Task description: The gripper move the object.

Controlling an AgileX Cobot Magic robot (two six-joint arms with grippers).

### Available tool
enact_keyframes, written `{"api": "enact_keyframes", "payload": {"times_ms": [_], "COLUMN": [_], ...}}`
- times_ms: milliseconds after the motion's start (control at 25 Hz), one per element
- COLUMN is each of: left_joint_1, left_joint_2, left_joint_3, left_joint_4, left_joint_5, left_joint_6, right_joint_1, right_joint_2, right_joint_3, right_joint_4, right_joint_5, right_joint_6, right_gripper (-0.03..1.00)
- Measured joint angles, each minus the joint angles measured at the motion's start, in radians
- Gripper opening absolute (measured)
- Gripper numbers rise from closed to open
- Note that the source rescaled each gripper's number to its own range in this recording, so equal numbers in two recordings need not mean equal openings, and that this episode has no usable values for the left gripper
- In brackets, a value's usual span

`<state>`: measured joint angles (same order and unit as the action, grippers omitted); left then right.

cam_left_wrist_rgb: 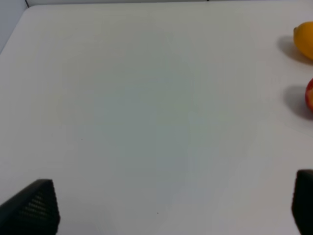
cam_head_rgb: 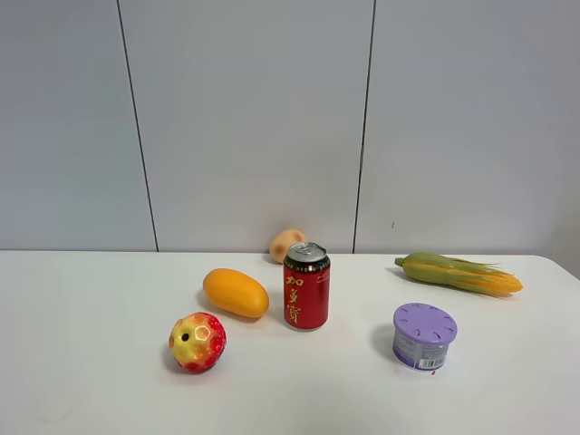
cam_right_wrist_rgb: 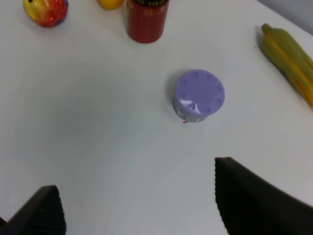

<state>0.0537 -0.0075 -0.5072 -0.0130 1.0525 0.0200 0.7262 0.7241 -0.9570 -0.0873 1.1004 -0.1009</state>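
Observation:
The object, a glossy faceted red and yellow ball-like fruit point(cam_head_rgb: 198, 342) with a dark hole, sits on the white table point(cam_head_rgb: 82, 362) front left of the can. Neither arm shows in the exterior high view. In the left wrist view my left gripper point(cam_left_wrist_rgb: 171, 210) is open and empty over bare table, with the fruit's red edge point(cam_left_wrist_rgb: 310, 98) at the frame's border, well apart. In the right wrist view my right gripper point(cam_right_wrist_rgb: 142, 205) is open and empty, with the fruit point(cam_right_wrist_rgb: 45, 11) far off.
An orange mango point(cam_head_rgb: 236, 293) lies beside a red can point(cam_head_rgb: 306, 285). A pale peach point(cam_head_rgb: 286, 245) sits behind the can. A corn cob point(cam_head_rgb: 458, 274) lies at the right. A purple-lidded tub point(cam_head_rgb: 424, 335) stands front right, close before my right gripper point(cam_right_wrist_rgb: 198, 95).

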Motion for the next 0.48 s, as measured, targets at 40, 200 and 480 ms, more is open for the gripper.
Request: {"api": "enact_keyframes", "payload": {"times_ms": [40,200,480], "left_joint_1": [0.000,0.000,0.000], "left_joint_2": [0.000,0.000,0.000], "left_joint_3": [0.000,0.000,0.000], "left_joint_4": [0.000,0.000,0.000], "left_joint_5": [0.000,0.000,0.000], "left_joint_6": [0.000,0.000,0.000], "right_joint_1": [-0.021,-0.175,-0.479], "right_joint_2": [-0.002,-0.062,-0.299], "right_joint_3": [0.020,0.070,0.071], "right_joint_4": [0.013,0.043,0.040], "right_joint_5": [-0.015,-0.046,-0.050], "right_joint_6": [0.001,-0.007,0.030], "right_gripper": [0.00,0.00,0.00]}}
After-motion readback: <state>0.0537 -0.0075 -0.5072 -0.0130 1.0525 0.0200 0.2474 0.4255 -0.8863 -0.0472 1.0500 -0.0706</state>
